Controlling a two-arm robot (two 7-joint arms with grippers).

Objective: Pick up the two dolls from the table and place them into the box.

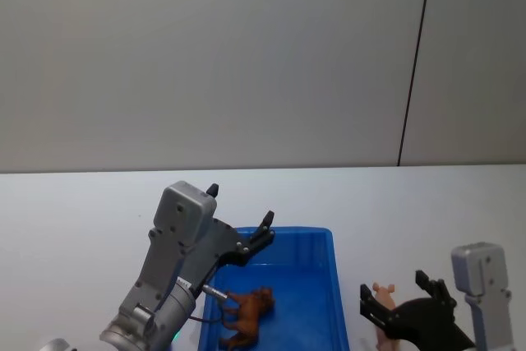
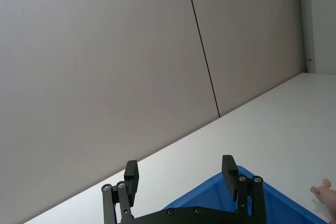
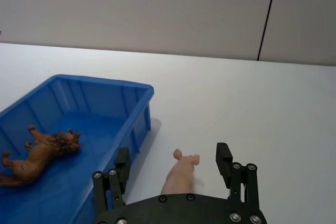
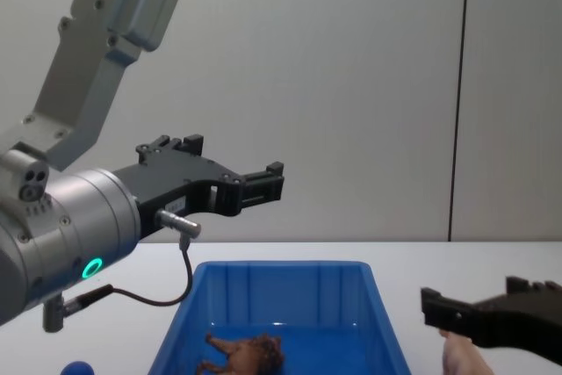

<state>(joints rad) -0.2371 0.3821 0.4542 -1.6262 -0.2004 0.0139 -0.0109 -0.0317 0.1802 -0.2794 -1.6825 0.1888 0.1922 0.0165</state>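
White table (image 1: 82, 203) | lion (image 1: 246, 316) in box (image 1: 306, 244) | left pincer (image 2: 180, 163) apart | right pincer (image 3: 172, 150) apart, half-hiding pig (image 3: 180, 176)

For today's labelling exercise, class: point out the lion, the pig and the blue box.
lion (image 3: 37, 157): right wrist view, on its brown body.
pig (image 3: 181, 174): right wrist view, on its back.
box (image 3: 100, 81): right wrist view, on its far rim.

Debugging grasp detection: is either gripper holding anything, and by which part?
Nothing is held. Left gripper is open and empty above the box. Right gripper is open, fingers either side of the pig, not closed on it.
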